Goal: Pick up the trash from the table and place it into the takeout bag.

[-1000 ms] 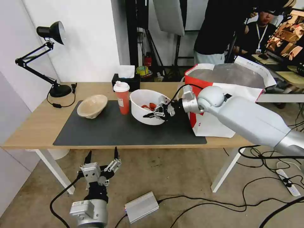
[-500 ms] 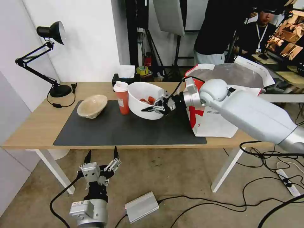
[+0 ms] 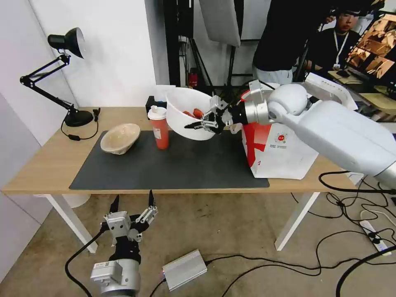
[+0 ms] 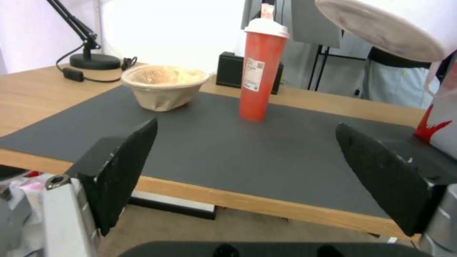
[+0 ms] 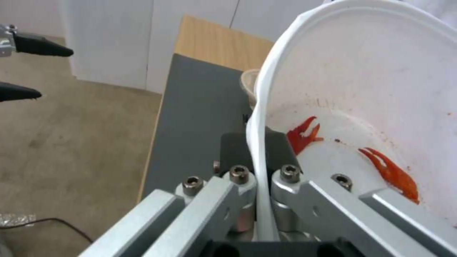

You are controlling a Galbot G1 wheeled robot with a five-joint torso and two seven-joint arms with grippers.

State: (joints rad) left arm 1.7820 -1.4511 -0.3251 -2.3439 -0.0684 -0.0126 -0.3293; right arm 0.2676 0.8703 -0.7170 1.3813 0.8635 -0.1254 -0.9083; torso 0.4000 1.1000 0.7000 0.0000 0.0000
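Observation:
My right gripper (image 3: 203, 123) is shut on the rim of the large white bowl (image 3: 185, 110) and holds it tilted in the air above the dark mat (image 3: 173, 165), just left of the takeout bag (image 3: 284, 148). In the right wrist view the fingers pinch the bowl's rim (image 5: 259, 142), and red scraps (image 5: 305, 134) lie inside. The red cup (image 3: 160, 128) and the beige pulp bowl (image 3: 120, 138) stand on the mat, and they also face the left wrist camera as red cup (image 4: 259, 71) and pulp bowl (image 4: 164, 85). My left gripper (image 3: 132, 203) is held open in front of the table's front edge, higher than the table top.
A black desk lamp (image 3: 68, 78) stands at the table's back left and a black tissue box (image 3: 165, 105) behind the cup. A silver box (image 3: 184, 270) and cables lie on the floor. A person stands behind the bag.
My right gripper has lifted the white bowl off the mat, up and back toward the bag's top edge. The left arm has not moved.

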